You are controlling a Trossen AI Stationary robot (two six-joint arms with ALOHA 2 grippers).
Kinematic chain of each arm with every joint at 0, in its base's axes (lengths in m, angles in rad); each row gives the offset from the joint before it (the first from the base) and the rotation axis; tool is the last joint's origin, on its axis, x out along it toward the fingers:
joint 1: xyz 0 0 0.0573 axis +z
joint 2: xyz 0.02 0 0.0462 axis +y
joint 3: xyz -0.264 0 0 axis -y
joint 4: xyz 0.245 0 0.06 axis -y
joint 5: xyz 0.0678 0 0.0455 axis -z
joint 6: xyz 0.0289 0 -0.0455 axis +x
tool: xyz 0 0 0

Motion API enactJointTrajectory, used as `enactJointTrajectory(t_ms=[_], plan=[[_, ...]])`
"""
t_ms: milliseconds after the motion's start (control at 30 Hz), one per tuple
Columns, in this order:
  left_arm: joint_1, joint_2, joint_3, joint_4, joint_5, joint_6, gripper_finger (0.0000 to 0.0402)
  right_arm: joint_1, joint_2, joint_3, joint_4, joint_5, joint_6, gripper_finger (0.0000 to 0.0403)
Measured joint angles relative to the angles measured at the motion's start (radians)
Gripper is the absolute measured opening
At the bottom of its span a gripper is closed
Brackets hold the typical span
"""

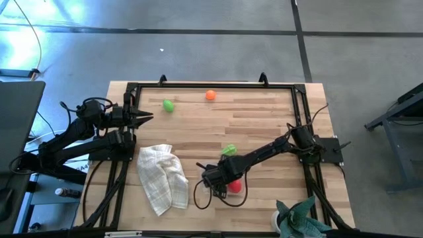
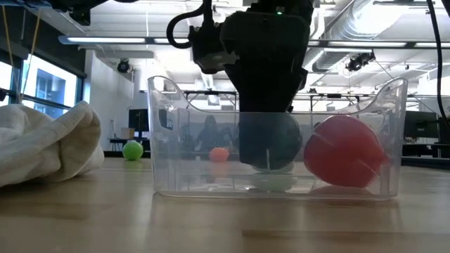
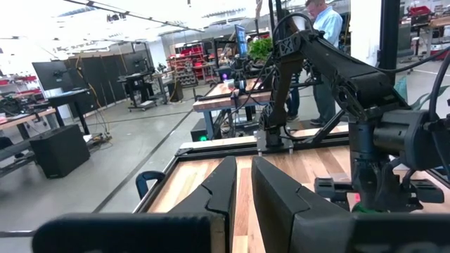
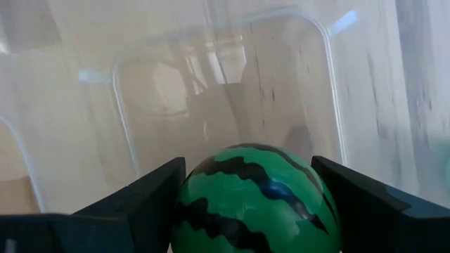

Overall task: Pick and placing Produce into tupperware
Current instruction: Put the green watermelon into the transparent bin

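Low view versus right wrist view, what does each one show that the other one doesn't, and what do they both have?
Only the low view shows the red toy fruit inside the clear container, plus the white cloth, a green ball and an orange one on the table behind.

Only the right wrist view shows the stripes of the watermelon ball between the right pincer's fingers.

Both show the clear container and that ball held inside it.

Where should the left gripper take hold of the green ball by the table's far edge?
Across its middle, coming straight down. The green ball is oval and sits alone on the table, so the fingers should close across its narrow width. The left gripper is shut and would need opening first.
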Motion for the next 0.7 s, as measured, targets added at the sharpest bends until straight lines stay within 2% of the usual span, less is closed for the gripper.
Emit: enactJointTrajectory(t_ms=[700], plan=[[0.0, 0.0, 0.0, 0.0, 0.0, 0.0, 0.0037, -0.04, 0.0, 0.0, 0.061, -0.012, 0.085, 0.0294]])
